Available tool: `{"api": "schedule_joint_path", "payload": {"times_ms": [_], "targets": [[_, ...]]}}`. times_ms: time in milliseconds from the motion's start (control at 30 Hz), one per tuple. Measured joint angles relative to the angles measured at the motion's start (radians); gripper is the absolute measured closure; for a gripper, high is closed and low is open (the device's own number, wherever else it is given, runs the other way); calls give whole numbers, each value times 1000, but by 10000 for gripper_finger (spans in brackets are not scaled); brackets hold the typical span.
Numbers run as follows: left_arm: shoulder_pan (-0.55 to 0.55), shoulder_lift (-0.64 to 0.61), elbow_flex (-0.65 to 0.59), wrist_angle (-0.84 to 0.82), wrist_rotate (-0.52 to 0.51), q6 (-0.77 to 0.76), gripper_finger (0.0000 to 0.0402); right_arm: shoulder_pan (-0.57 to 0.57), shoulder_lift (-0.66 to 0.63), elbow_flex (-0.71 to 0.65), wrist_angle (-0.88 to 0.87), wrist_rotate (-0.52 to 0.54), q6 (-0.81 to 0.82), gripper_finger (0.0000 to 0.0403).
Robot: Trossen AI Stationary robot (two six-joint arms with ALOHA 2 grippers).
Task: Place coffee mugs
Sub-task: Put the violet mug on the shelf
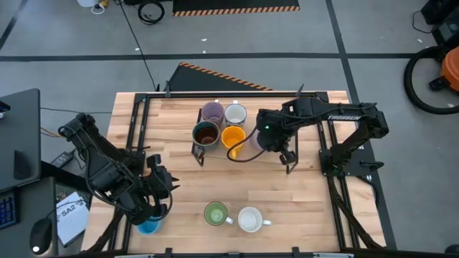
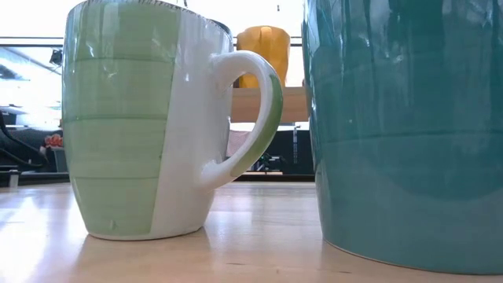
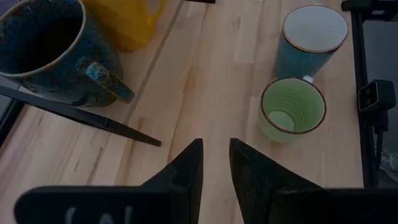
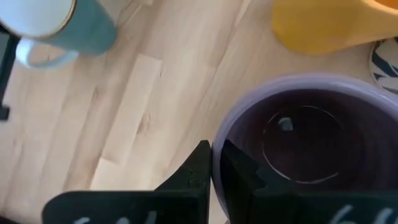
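1. Pale wooden desk (image 1: pixel 301 193), framed by black rails, seen from straight above.
2. Right arm (image 1: pixel 337 118) reaching in from 3 o'clock toward the group of mugs at 12 o'clock; right gripper (image 4: pixel 214 149) with jaws clamped on the rim of a lavender mug (image 4: pixel 298 143), one finger outside the wall and one inside.
3. Left arm (image 1: pixel 100 158) stretched across the 8 o'clock corner; left gripper (image 3: pixel 216 144) poised above bare wood, jaws slightly apart with nothing between them.
4. Gripped lavender mug just beside the orange mug (image 1: pixel 233 136), at its 3 o'clock; hard to tell whether resting on the wood or raised.
5. Dark mug (image 1: pixel 206 134) at the orange mug's 9 o'clock, the two close together.
6. Behind that pair, toward 12 o'clock, a second lavender mug (image 1: pixel 212 112) and a white patterned mug (image 1: pixel 235 114), side by side.
7. Near the 6 o'clock edge, well apart from the group, a green mug (image 1: pixel 215 213) and, at its 3 o'clock, a teal mug (image 1: pixel 249 219) with a white inside, both upright, handles toward 3 o'clock.
8. At 7 o'clock, a blue mug (image 1: pixel 148 226), partly covered by the left arm.
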Motion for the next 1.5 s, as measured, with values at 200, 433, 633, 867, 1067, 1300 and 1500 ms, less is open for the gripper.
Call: {"api": "schedule_joint_path", "payload": {"times_ms": [200,433,633,867,1067,1300,1500], "targets": [[0,0,0,0,0,-4,317,-32,-11,22,-27,-7,-70,368],[16,0,0,0,0,-3,317,-52,-12,38,-90,-26,-150,363],[31,0,0,0,0,-3,317,-56,-13,38,-155,-36,-180,363],[34,0,0,0,6,-3,317,-56,-14,39,-163,24,-177,343],[34,0,0,0,36,-2,317,-56,-14,39,-161,47,-174,298],[34,0,0,-2,38,0,317,-56,-13,50,-152,59,-76,249],[34,0,0,-3,38,8,317,-41,-13,110,-143,131,71,230]]}}
